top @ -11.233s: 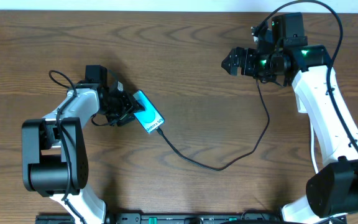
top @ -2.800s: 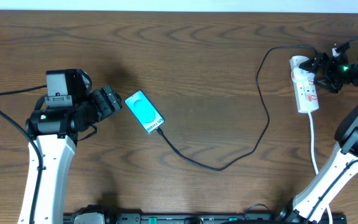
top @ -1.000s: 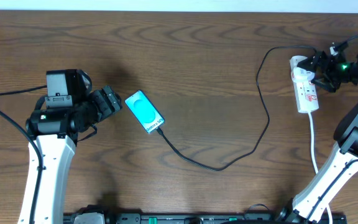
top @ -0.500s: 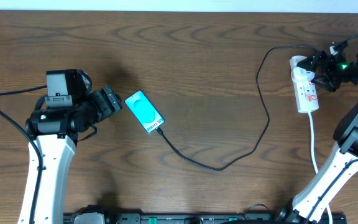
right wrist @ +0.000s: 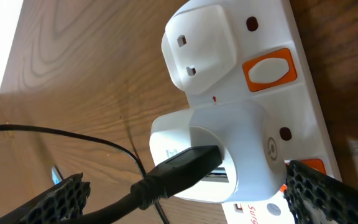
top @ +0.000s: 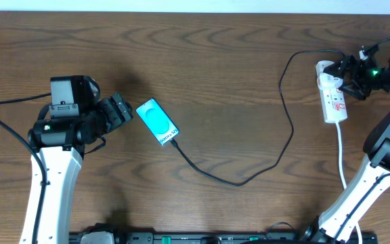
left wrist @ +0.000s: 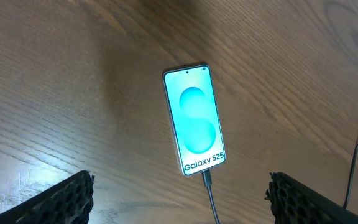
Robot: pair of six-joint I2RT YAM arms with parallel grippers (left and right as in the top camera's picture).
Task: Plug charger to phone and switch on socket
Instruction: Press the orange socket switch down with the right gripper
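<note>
The phone [top: 158, 122] lies flat on the wood, its teal screen [left wrist: 193, 118] lit. The charger [top: 249, 177], a thin black cable, has its tip in the phone's bottom end [left wrist: 207, 180] and runs right in a loop to the socket [top: 334, 95]. My left gripper [top: 126, 112] stands open just left of the phone, touching nothing; its fingers [left wrist: 61, 202] frame the phone's lower end. My right gripper [top: 347, 73] is open over the socket's far end. There, a black plug [right wrist: 179, 168] sits in a white adapter [right wrist: 229, 143] between its fingers [right wrist: 322, 193]. One finger is beside an orange switch [right wrist: 306, 167].
A second orange switch [right wrist: 269, 68] and a white plug cap [right wrist: 197, 46] sit further along the strip [right wrist: 303, 106]. The socket's white lead [top: 340, 152] trails toward the front edge. A light wall strip [top: 181, 5] borders the back of the table.
Nothing has moved over the last three seconds. Since the earliest frame my left gripper has drawn back left off the phone and my right arm has swung right to the socket.
</note>
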